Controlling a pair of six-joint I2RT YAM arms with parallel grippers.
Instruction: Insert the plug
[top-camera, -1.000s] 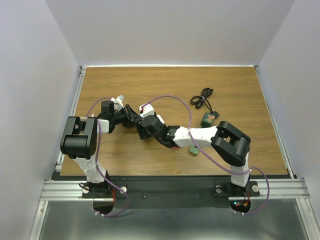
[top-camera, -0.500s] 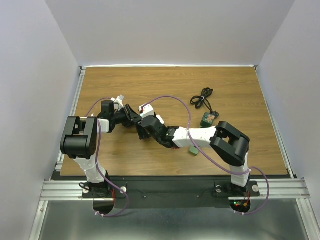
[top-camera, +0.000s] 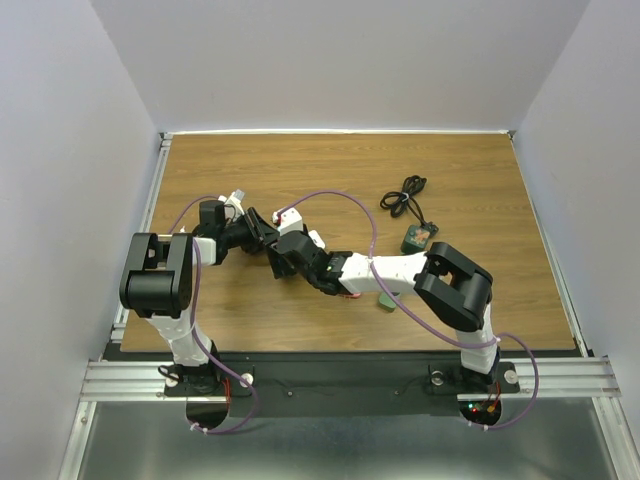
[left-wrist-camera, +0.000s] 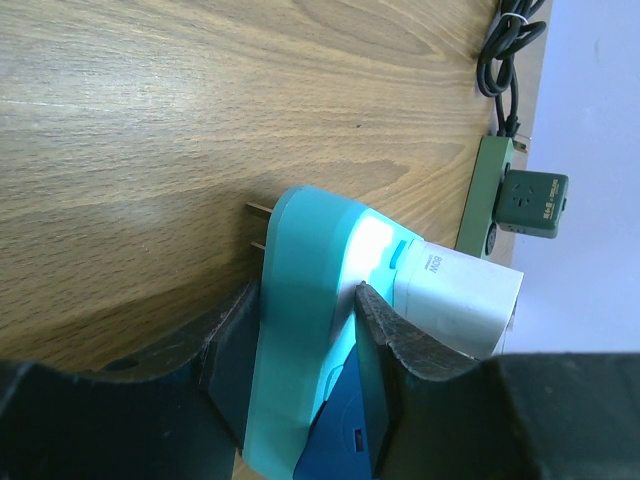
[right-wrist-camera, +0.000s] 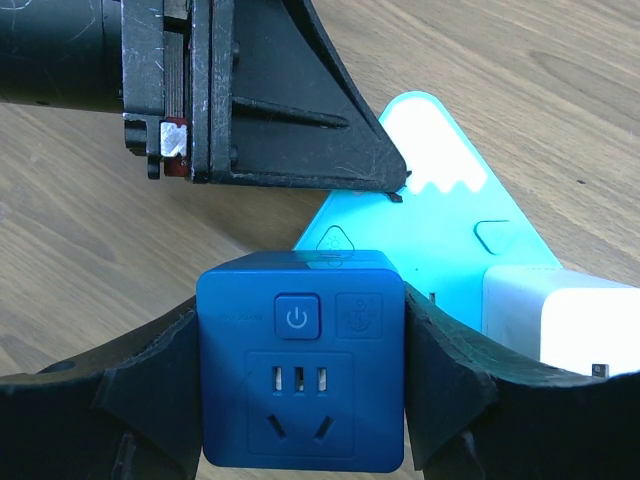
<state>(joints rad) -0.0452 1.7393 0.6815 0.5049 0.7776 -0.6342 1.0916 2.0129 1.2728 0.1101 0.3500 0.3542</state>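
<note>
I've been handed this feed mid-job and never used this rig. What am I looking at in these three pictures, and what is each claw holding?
Two robot arms are bolted at the near edge of a wooden table. The overhead picture looks down from behind them: left arm on the left, right arm on the right. The other two come from a camera on each wrist. On the table lie a coiled black cable, a green power strip and a small green block. The left gripper is shut on a teal plug adapter carrying a white charger; the right gripper clamps a blue cube socket beside it.
</note>
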